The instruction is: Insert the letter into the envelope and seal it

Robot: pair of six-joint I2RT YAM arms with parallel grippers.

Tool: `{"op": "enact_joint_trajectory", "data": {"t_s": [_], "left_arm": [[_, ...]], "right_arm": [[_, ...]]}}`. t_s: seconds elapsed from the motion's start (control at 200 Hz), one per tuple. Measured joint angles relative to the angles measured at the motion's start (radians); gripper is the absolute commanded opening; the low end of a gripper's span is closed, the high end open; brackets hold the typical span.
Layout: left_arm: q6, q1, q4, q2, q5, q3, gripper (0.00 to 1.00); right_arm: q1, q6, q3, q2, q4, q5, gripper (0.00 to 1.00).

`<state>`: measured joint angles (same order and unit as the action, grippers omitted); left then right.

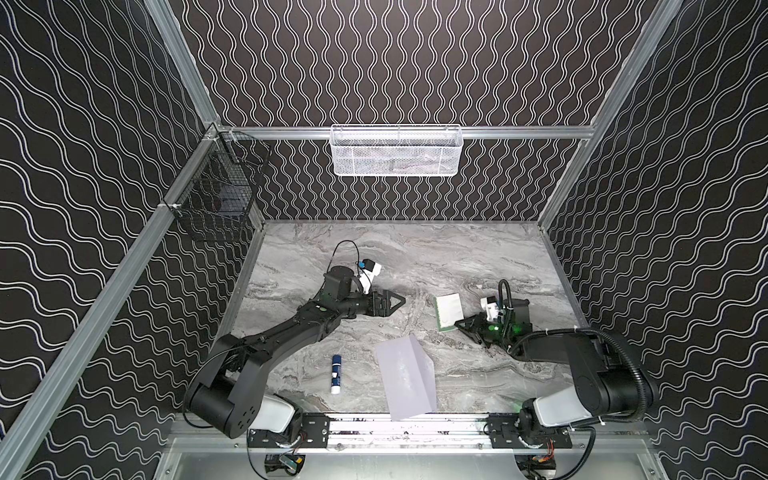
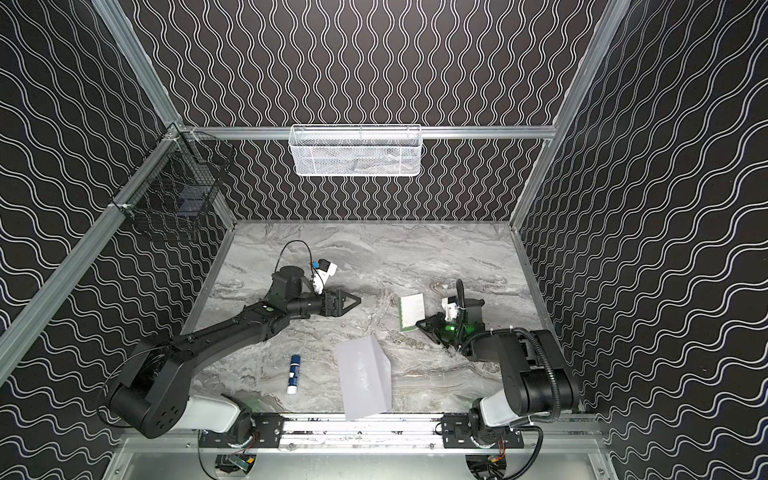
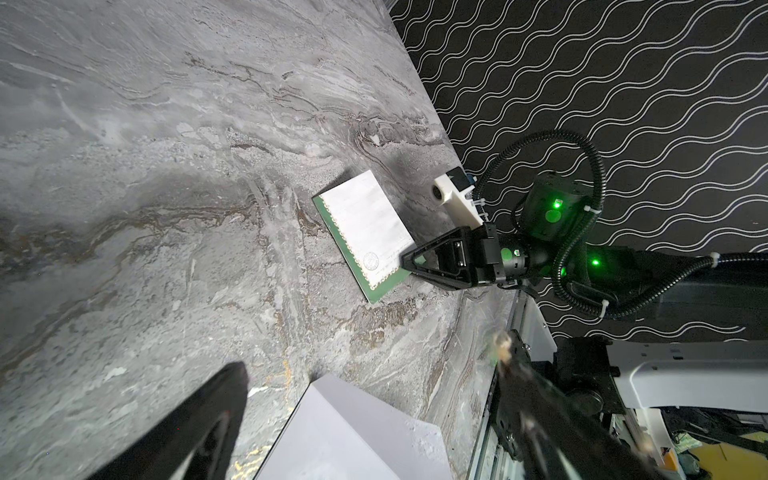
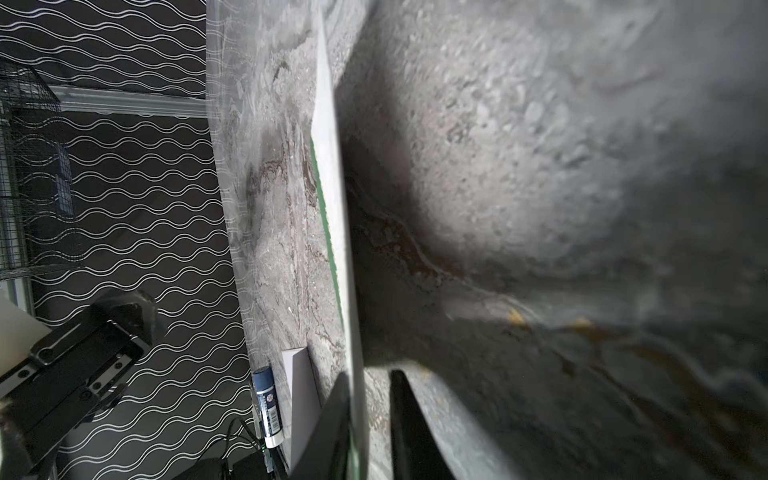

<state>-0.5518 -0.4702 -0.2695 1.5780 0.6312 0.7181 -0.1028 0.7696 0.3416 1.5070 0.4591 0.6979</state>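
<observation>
In both top views the letter [image 1: 449, 311] lies on the worktop [image 1: 415, 257], well apart from the envelope [image 1: 407, 380] near the front rail. The left tool [image 1: 397, 300] hovers empty over mid-worktop. The left wrist view shows that tool spread wide, and the right tool [image 3: 405, 262] at the letter's green corner. In the right wrist view its jaws stand slightly parted around the letter's edge, not clamping. Inserting and sealing both look undone, and the glue stick [image 1: 336, 374] lies untouched.
</observation>
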Motion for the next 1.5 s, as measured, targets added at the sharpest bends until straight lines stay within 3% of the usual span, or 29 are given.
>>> {"op": "enact_joint_trajectory", "data": {"t_s": [0.245,0.586,0.886,1.101,1.241,1.386,1.501], "left_arm": [[-0.021,0.000,0.001,-0.002,-0.015,-0.008,0.99],[-0.018,-0.018,0.066,-0.020,-0.051,0.002,0.99],[0.006,-0.095,0.176,-0.003,-0.086,0.056,0.96],[-0.005,-0.170,0.299,-0.049,-0.101,0.001,0.76],[-0.074,-0.244,0.335,-0.108,-0.109,-0.074,0.72],[-0.101,-0.301,0.349,-0.129,-0.112,-0.118,0.69],[-0.104,-0.303,0.354,-0.088,-0.128,-0.141,0.61]], "right_arm": [[0.000,-0.008,-0.003,-0.031,-0.036,-0.014,0.42],[0.001,-0.116,0.101,-0.064,-0.269,-0.077,0.55],[0.001,-0.204,0.140,-0.172,-0.448,-0.108,0.55],[-0.019,-0.264,0.105,-0.364,-0.570,-0.146,0.47],[-0.138,-0.268,0.083,-0.484,-0.618,-0.172,0.42],[-0.393,-0.252,0.056,-0.542,-0.594,-0.203,0.38],[-0.540,-0.231,0.048,-0.526,-0.547,-0.245,0.36]]}}
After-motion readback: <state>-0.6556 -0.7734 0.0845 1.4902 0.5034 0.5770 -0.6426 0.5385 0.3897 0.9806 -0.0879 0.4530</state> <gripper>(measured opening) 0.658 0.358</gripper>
